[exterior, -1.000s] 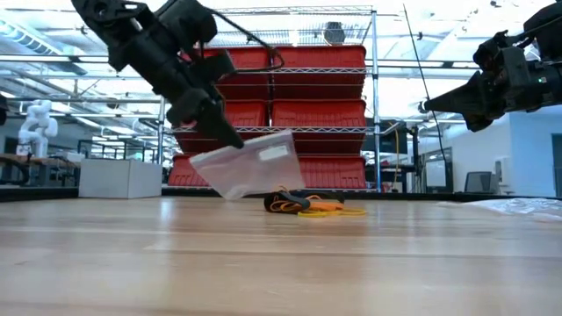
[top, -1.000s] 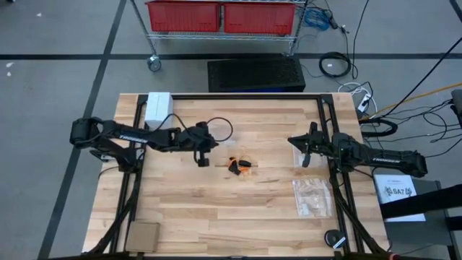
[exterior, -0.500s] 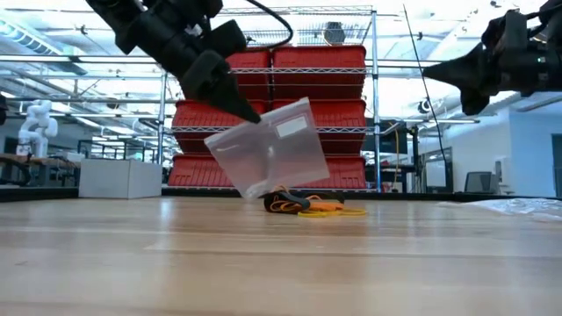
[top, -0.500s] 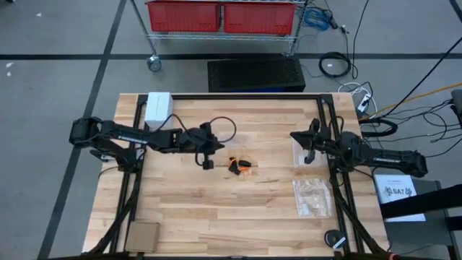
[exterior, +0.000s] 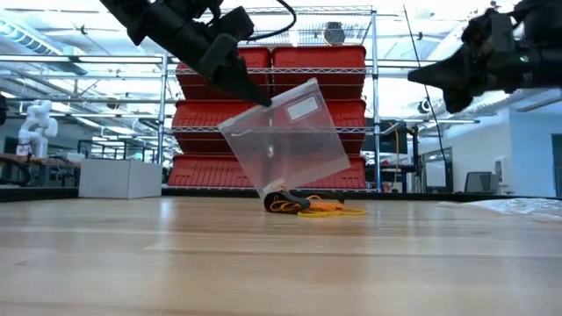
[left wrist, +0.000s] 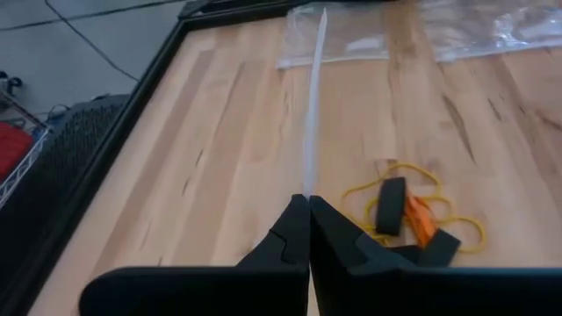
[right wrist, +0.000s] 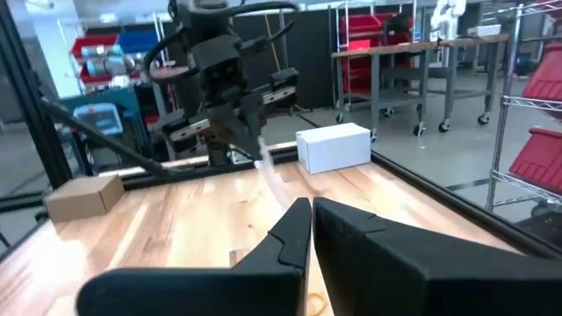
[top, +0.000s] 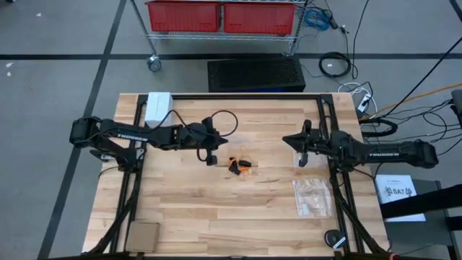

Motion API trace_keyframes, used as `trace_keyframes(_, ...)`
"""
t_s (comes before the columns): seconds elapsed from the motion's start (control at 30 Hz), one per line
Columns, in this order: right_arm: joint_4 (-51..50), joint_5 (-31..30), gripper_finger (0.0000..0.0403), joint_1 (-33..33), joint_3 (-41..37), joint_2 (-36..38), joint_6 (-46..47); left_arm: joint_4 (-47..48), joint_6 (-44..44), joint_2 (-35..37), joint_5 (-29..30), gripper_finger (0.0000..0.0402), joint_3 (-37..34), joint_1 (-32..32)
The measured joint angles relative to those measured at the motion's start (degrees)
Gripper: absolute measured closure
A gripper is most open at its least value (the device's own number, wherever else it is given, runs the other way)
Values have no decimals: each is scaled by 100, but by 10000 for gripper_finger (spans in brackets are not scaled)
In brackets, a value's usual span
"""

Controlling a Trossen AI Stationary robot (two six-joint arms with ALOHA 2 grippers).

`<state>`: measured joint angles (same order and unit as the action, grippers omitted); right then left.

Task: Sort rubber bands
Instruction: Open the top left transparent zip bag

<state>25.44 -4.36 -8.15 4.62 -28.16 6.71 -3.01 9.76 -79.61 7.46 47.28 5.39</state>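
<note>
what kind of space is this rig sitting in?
Looks like a robotics lab or workshop. A wire shelving rack behind the wooden table holds red bins, cables lie loose on the grey floor, and a white robot figure stands among benches in the background.

Rubber bands (top: pixel 239 165) black, orange, yellow. Bag (exterior: pixel 288 140) clear, white label. Table (top: pixel 216 209) pale wood grain. Bins (top: pixel 220 16) red. Box (top: pixel 157 107) white.
</note>
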Motion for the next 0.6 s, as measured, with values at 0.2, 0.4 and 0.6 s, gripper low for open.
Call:
trace_keyframes(0.2,-135,-43,381,1,931,-1362,138,4,-33,0,4,401,3,155)
trace_keyframes(0.4,-457,-85,332,-5,1915,-2903,-191,-7,-37,0,4,401,3,287)
trace_keyframes(0.6,-541,-5,266,-6,2907,-4087,-483,-4,121,0,-114,401,3,302)
